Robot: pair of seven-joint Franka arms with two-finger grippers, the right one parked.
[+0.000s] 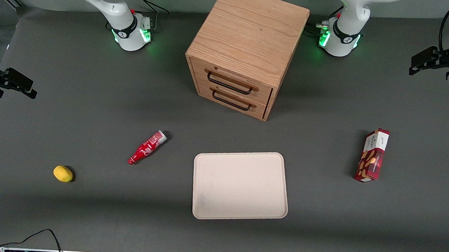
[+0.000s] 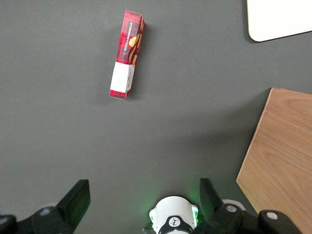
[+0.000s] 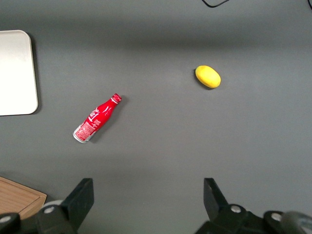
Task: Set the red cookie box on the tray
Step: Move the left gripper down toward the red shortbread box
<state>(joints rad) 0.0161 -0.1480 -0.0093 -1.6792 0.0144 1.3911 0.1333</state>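
Observation:
The red cookie box [image 1: 372,155] lies flat on the grey table toward the working arm's end, white end panel pointing away from the front camera. It also shows in the left wrist view [image 2: 126,54]. The beige tray [image 1: 240,185] lies bare near the table's middle, nearer the front camera than the cabinet; one corner shows in the left wrist view [image 2: 278,19]. My left gripper [image 1: 418,65] hangs high above the table near the working arm's edge, well apart from the box. It is open and empty [image 2: 143,187].
A wooden two-drawer cabinet [image 1: 248,46] stands between the arm bases, drawers shut. A small red bottle [image 1: 147,147] and a yellow lemon [image 1: 63,173] lie toward the parked arm's end. A black cable [image 1: 42,235] lies at the front edge.

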